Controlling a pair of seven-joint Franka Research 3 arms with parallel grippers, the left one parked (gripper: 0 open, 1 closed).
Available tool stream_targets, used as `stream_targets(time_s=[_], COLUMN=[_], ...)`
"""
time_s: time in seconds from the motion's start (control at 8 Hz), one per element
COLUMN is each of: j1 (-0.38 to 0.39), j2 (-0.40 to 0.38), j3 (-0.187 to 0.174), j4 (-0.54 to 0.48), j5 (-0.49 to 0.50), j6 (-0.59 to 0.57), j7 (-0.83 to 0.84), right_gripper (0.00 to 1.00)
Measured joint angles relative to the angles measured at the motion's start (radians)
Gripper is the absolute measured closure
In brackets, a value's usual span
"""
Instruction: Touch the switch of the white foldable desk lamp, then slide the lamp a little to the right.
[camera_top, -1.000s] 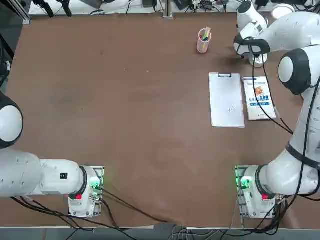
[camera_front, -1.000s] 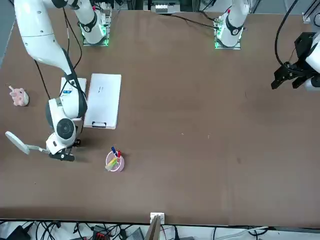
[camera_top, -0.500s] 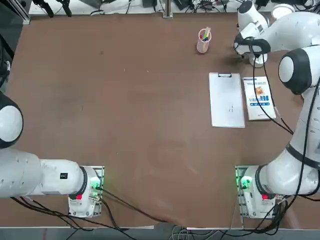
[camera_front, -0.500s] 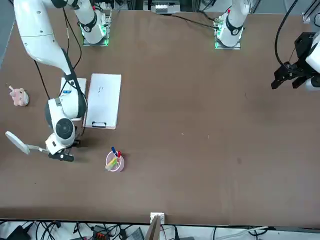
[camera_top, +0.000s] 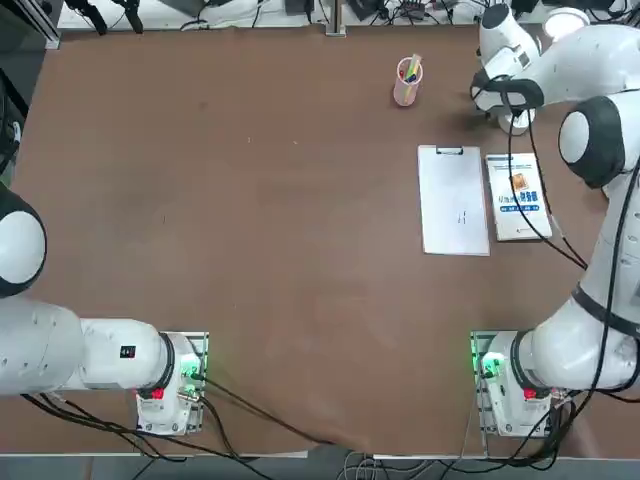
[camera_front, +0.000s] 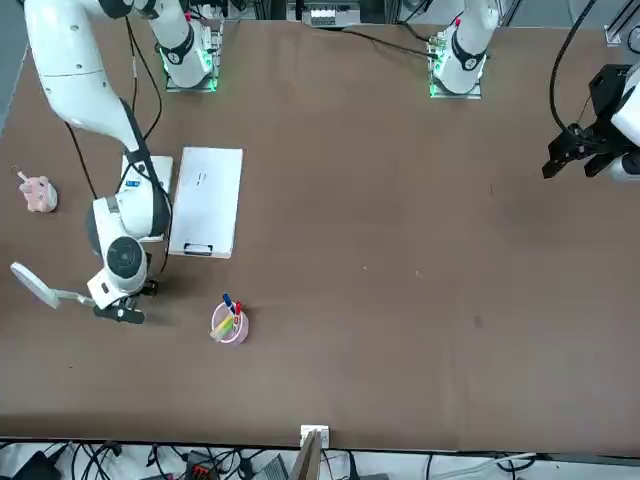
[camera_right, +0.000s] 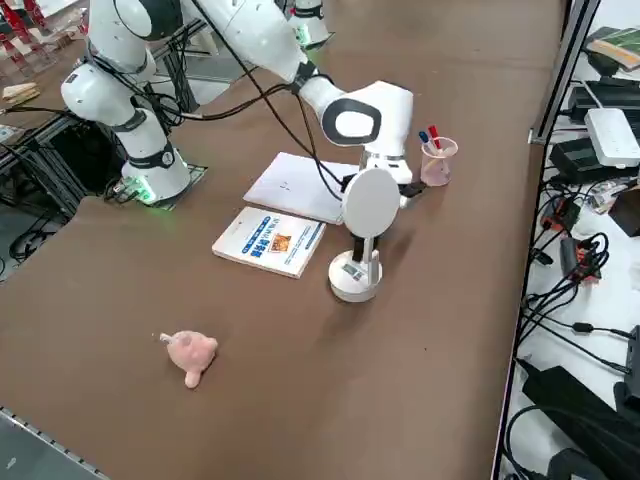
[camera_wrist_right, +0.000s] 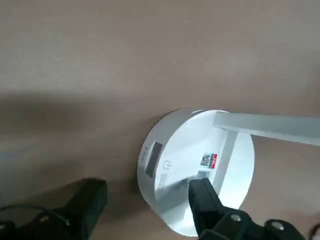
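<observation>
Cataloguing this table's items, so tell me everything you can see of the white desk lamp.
The white desk lamp stands upright on its round base, between the book and the pink pen cup. A thin, upright arm carries a flat, round head. It looks like smooth plastic. The base bears a power symbol, a small code label with a red patch and a dark rectangle on its side. The right gripper is open at the base; whether a finger touches it is unclear.
</observation>
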Motion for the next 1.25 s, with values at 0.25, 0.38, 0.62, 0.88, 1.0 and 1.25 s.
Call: stream_targets(time_s=[0.25, 0.38, 0.62, 0.88, 1.0, 1.25], j1=[0.000, 0.000, 0.000, 0.000, 0.000, 0.000], j2=[0.000, 0.000, -0.001, -0.003, -0.003, -0.003], j3=[0.002, 0.003, 0.005, 0.006, 0.006, 0.006], j4=[0.000, 0.000, 0.000, 0.001, 0.002, 0.002], j5=[0.000, 0.000, 0.011, 0.029, 0.031, 0.031], j6=[0.007, 0.009, 0.015, 0.026, 0.030, 0.049], j7=[0.000, 0.000, 0.004, 0.005, 0.005, 0.006], right_gripper=[0.00, 0.00, 0.00, 0.00, 0.00, 0.00])
